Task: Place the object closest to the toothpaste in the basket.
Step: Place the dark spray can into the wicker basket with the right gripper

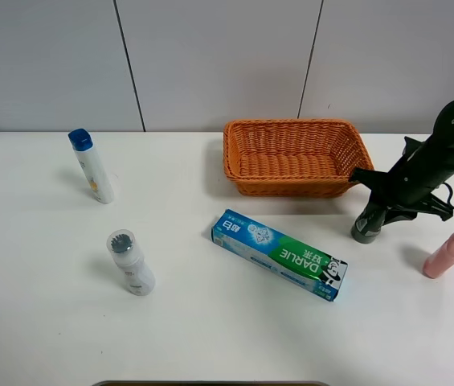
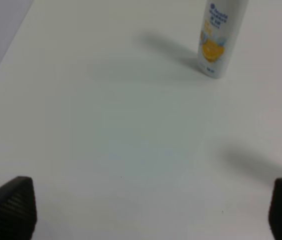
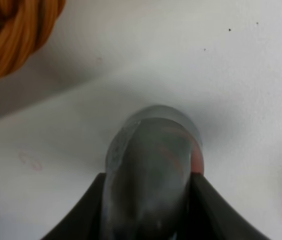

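Note:
The toothpaste point(image 1: 280, 254) is a blue and green box lying flat at the table's middle. A dark grey bottle point(image 1: 366, 227) stands tilted to its right, just in front of the orange wicker basket's front right corner. My right gripper point(image 1: 383, 203) is shut on this bottle; in the right wrist view point(image 3: 148, 200) its black fingers point(image 3: 88, 210) press both sides of the grey bottle point(image 3: 150, 160). I cannot tell whether the bottle's base touches the table. My left gripper point(image 2: 148, 210) is open and empty over bare table, and is out of the exterior view.
A white bottle with a blue cap point(image 1: 92, 166) stands at the far left, also in the left wrist view point(image 2: 220, 35). A white bottle with a grey cap point(image 1: 130, 261) stands front left. A pink bottle point(image 1: 449, 252) stands at the right edge. The basket's corner point(image 3: 16, 35) lies close to the grey bottle.

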`<action>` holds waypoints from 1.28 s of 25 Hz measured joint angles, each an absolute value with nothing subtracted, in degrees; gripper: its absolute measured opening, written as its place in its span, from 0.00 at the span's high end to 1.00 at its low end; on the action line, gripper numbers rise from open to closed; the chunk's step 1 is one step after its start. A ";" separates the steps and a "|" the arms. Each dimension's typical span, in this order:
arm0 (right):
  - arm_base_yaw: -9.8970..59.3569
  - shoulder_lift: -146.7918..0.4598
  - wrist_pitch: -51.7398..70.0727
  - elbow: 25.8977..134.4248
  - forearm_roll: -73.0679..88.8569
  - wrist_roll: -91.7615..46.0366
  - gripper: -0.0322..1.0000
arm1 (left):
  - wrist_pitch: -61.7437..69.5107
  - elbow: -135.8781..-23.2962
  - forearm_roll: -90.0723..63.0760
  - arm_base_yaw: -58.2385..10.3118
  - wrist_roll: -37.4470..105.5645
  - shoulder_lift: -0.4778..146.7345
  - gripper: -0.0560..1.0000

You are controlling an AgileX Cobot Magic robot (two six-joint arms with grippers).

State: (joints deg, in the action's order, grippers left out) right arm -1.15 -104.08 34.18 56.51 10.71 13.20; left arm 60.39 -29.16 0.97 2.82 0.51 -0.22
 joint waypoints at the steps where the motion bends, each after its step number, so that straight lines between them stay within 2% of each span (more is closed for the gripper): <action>1: -1.15 -104.08 34.18 56.51 10.71 13.20 0.63 | 60.39 -29.16 0.97 2.82 0.51 -0.22 0.06; 10: -0.54 -103.14 34.77 56.45 10.54 13.02 0.63 | 60.39 -29.16 0.97 2.82 0.51 -0.22 0.06; 19: 2.89 -97.95 36.54 56.45 10.68 12.64 0.63 | 60.39 -29.16 0.97 2.82 0.51 -0.22 0.06; 32: 5.37 -77.16 36.41 56.45 9.02 10.30 0.63 | 60.39 -29.16 0.97 2.82 0.51 -0.22 0.06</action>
